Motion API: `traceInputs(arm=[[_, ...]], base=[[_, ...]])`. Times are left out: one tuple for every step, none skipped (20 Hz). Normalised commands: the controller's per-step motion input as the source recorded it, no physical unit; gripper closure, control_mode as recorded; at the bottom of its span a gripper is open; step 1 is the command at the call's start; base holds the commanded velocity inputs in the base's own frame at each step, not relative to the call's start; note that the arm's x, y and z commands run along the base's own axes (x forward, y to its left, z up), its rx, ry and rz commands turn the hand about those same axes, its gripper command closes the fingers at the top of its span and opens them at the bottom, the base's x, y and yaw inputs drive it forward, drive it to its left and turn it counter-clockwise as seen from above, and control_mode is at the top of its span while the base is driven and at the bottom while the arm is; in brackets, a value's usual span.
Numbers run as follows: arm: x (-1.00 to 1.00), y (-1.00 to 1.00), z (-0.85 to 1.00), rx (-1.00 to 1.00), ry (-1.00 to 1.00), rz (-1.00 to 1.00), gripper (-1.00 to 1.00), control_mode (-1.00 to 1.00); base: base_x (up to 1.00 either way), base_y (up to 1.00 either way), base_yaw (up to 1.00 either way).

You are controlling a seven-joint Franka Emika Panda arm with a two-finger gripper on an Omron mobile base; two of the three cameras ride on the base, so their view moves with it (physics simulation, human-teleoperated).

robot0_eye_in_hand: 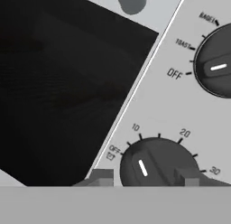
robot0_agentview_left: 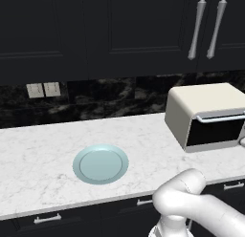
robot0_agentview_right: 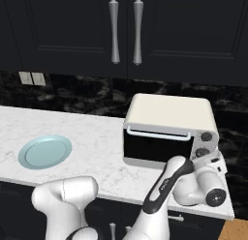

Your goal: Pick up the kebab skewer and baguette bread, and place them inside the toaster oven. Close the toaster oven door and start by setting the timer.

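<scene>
Left base view: a rounded cream toaster oven [robot0_agentview_left: 203, 117] stands at the marble counter's [robot0_agentview_left: 38, 150] right end, its glass door [robot0_agentview_left: 215, 131] shut; a glossy blue plate [robot0_agentview_left: 100, 164] lies mid-counter. Right base view: the gripper [robot0_agentview_right: 209, 159] meets the oven's knobs. Hand view: fingertips [robot0_eye_in_hand: 101, 179] straddle the round dark timer knob [robot0_eye_in_hand: 158, 163], slightly parted, seemingly released. Leaving early could leave the timer near OFF.
</scene>
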Motion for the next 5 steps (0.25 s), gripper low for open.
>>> traceInputs(arm=[[0.0,0.44,0.0,0.31,0.03,-0.04,1.0,-1.0],[0.0,0.46,-0.01,0.3,0.03,-0.04,1.0,-1.0],[0.0,0.44,-0.07,0.31,0.04,-0.04,1.0,-1.0],[0.0,0.45,-0.1,0.31,0.03,-0.04,1.0,-1.0],[0.0,0.46,-0.11,0.3,0.03,-0.04,1.0,-1.0]], base=[[0.0,0.0,0.0],[0.0,0.0,0.0],[0.0,0.0,0.0],[0.0,0.0,0.0],[0.0,0.0,0.0]])
